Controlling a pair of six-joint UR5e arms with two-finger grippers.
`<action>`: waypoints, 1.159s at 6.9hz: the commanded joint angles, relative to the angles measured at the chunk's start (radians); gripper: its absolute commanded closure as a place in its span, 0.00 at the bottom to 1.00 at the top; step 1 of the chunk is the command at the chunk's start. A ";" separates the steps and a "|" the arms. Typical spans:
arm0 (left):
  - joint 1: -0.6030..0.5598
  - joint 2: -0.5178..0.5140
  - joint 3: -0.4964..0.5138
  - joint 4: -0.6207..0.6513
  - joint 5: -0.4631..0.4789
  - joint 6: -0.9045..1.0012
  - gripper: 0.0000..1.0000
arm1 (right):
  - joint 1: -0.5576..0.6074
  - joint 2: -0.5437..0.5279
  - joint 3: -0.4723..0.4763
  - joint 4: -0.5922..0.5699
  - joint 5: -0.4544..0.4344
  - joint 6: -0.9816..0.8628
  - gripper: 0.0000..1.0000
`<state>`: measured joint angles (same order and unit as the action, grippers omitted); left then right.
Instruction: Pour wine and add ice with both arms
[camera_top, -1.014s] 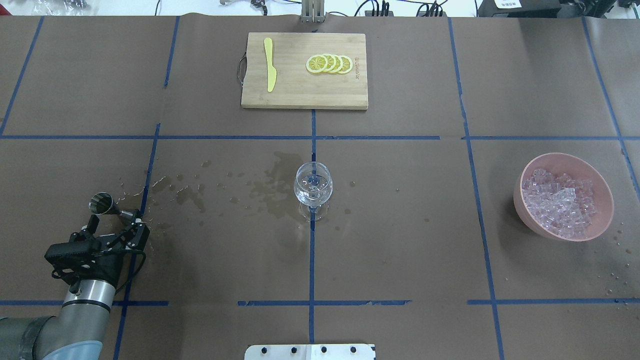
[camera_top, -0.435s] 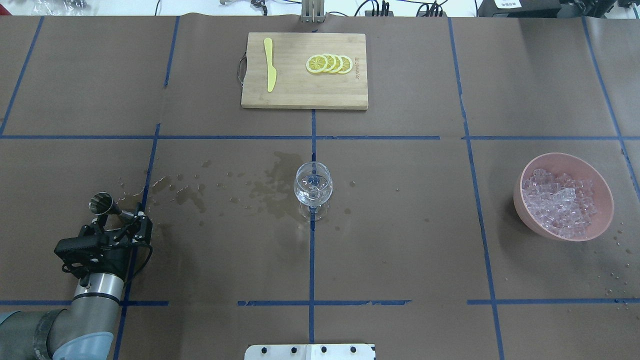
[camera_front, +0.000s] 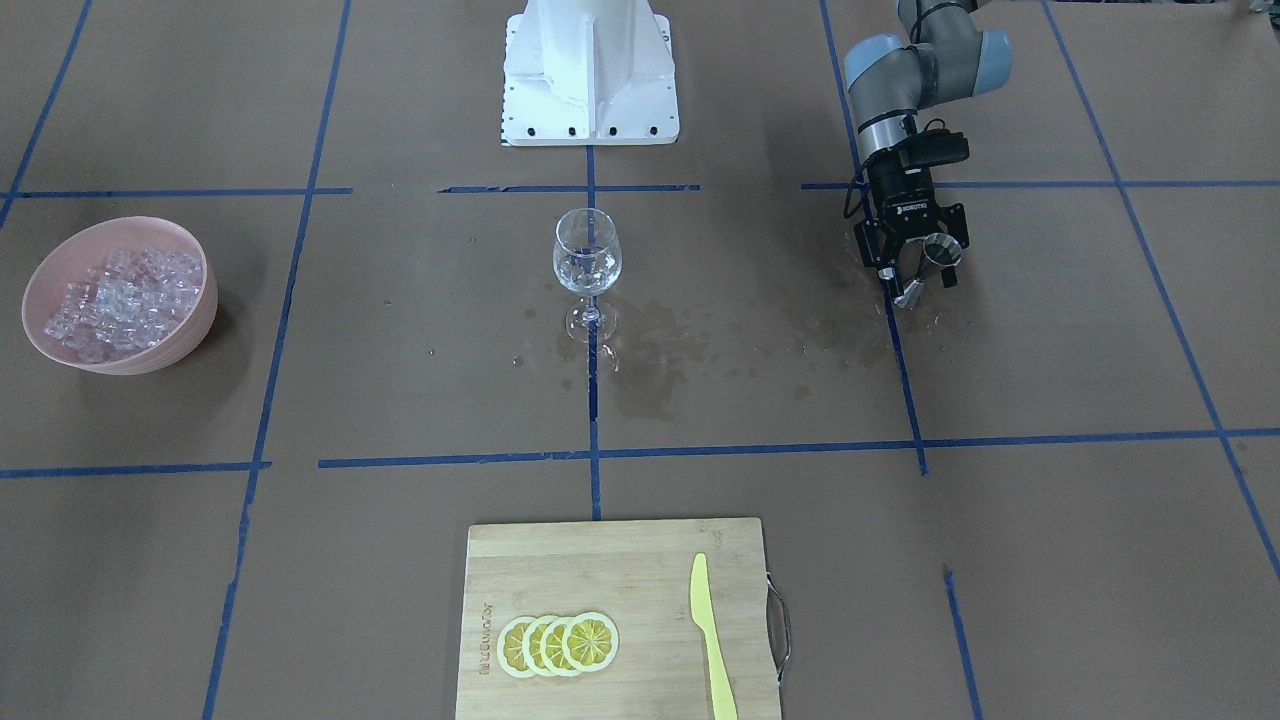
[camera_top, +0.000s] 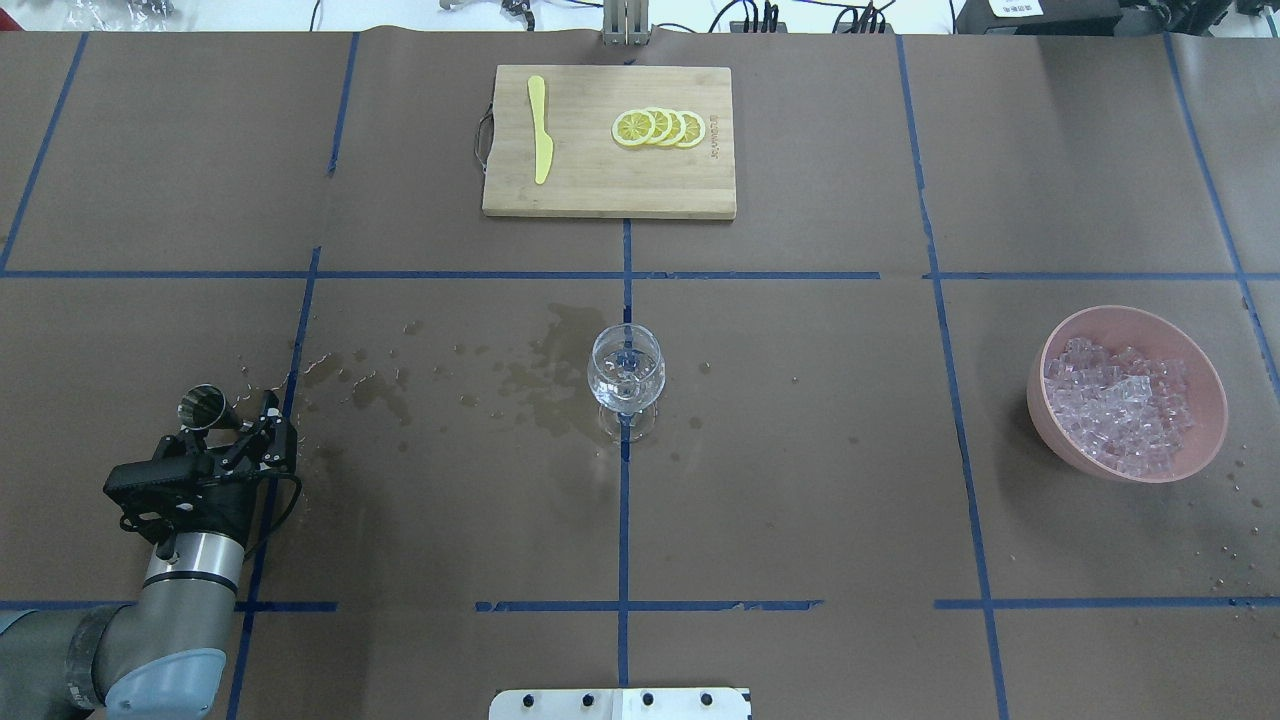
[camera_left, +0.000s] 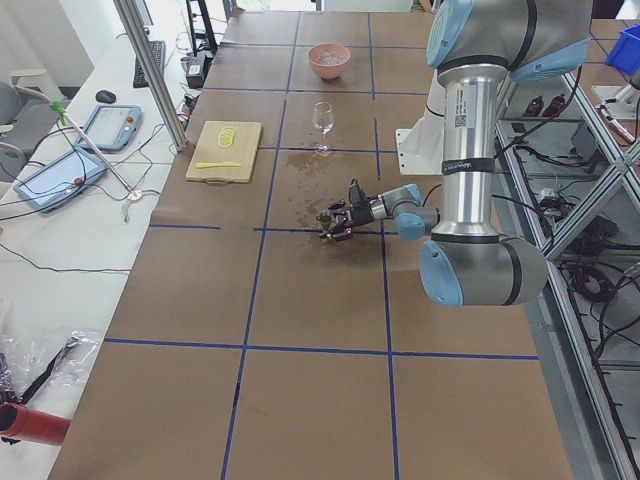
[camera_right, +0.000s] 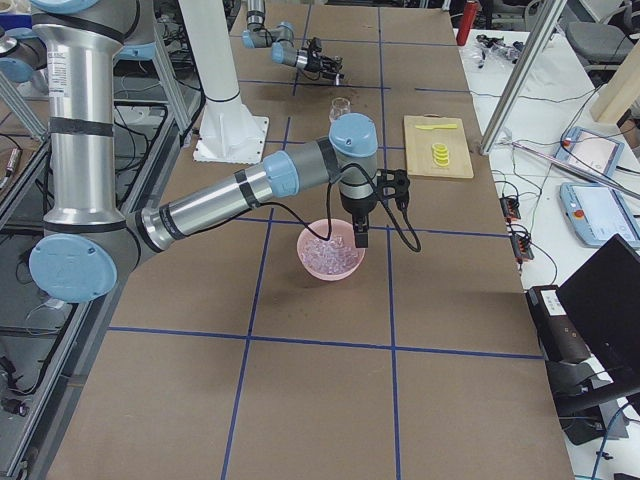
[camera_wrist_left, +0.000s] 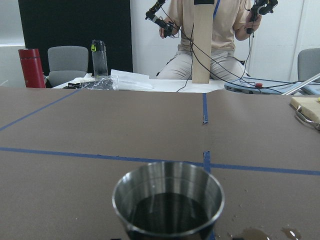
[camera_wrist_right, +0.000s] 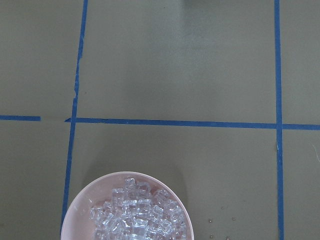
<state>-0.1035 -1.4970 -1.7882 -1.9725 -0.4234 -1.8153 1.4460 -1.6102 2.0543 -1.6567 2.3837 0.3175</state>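
A steel jigger (camera_top: 203, 408) with dark liquid in it (camera_wrist_left: 150, 185) stands on the brown table at my near left. My left gripper (camera_top: 232, 420) is open, level with the table, a finger on each side of the jigger's lower half (camera_front: 918, 280). A clear wine glass (camera_top: 626, 375) stands upright at the table's centre (camera_front: 587, 262). The ice (camera_top: 1120, 405) fills a pink bowl (camera_top: 1125, 311) at the right; both show in the right wrist view (camera_wrist_right: 137, 212). My right gripper (camera_right: 358, 240) hangs over the bowl, seen only in the exterior right view; it is open.
A wooden cutting board (camera_top: 600, 190) at the far centre holds lemon slices (camera_top: 660, 128) and a yellow knife (camera_top: 540, 130). Wet stains (camera_top: 545, 385) spread between jigger and glass. The white base (camera_front: 590, 70) is at the near edge. A person sits beyond the table's far edge.
My left gripper has moved forward toward the jigger, so its open fingers now flank the jigger's base. The jigger, glass and bowl have not moved.
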 joint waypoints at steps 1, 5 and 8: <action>0.001 -0.005 0.009 0.000 0.000 0.002 0.34 | -0.001 -0.001 0.000 0.000 0.000 0.000 0.00; 0.001 -0.006 0.023 0.000 0.000 -0.001 0.50 | -0.004 -0.001 0.000 0.000 -0.001 0.000 0.00; -0.001 -0.003 0.018 -0.002 0.000 -0.001 0.81 | -0.004 0.001 0.000 0.000 -0.001 0.000 0.00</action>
<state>-0.1041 -1.5018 -1.7687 -1.9731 -0.4238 -1.8162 1.4430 -1.6104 2.0540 -1.6567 2.3823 0.3176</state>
